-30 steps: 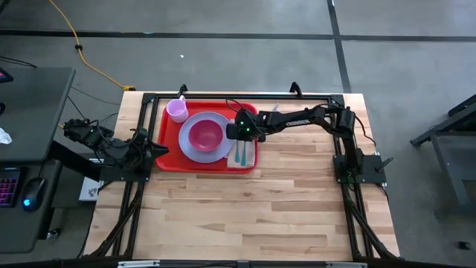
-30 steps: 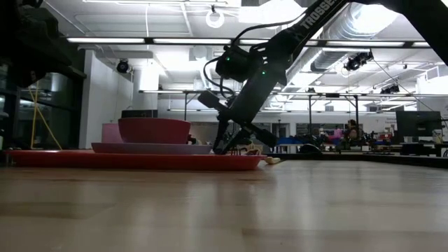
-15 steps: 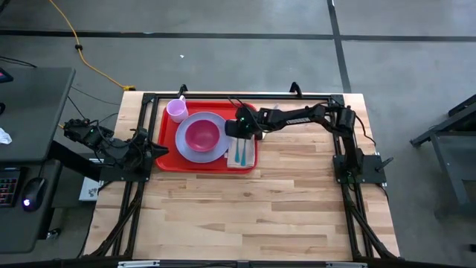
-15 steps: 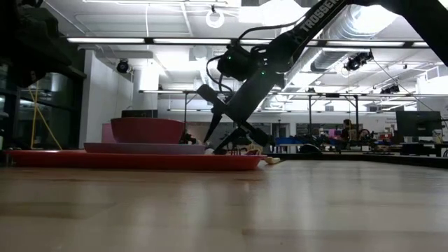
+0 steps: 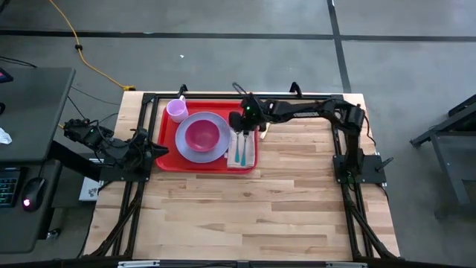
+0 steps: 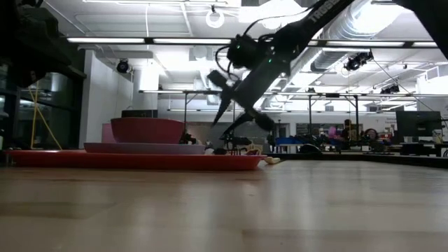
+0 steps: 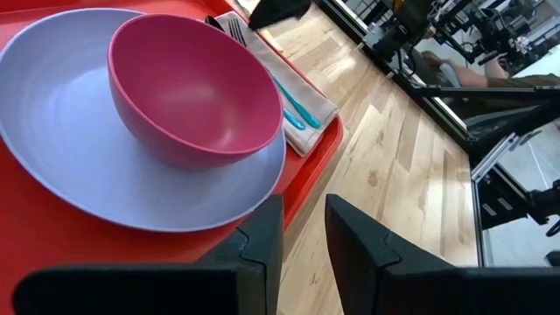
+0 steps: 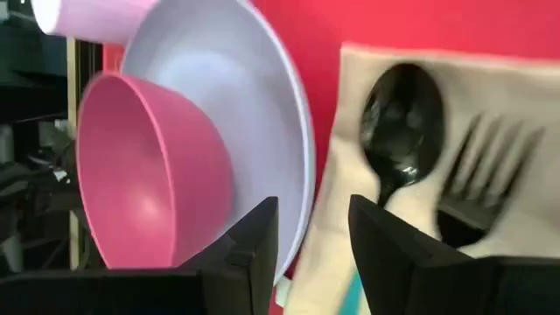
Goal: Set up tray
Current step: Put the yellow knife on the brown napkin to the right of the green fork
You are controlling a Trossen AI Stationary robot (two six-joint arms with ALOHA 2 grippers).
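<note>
The red tray (image 5: 217, 109) lies flat on the far left part of the table. A lavender plate (image 5: 186, 146) rests on it, and a pink bowl (image 5: 201, 135) stands on the plate. A pink cup (image 5: 177, 110) stands at the tray's far left corner. A beige napkin (image 5: 242, 151) on the tray's right side carries a black spoon (image 8: 402, 114), a fork (image 8: 481, 175) and teal cutlery. My right gripper (image 5: 244, 123) hangs open above the napkin's far end, clear of the tray in the low view (image 6: 224, 127). My left gripper (image 5: 154, 149) waits, slightly open, at the tray's left rim.
Bare wooden table stretches from the tray to the near edge and to the right. A black frame runs along the table's far and side edges. A desk with a keyboard and mouse stands beyond the left edge.
My right gripper first moved a little toward the table's left, low beside the plate, and the plate with its bowl slid slightly left on the tray. The gripper then rose and drew back toward the far right, staying open.
</note>
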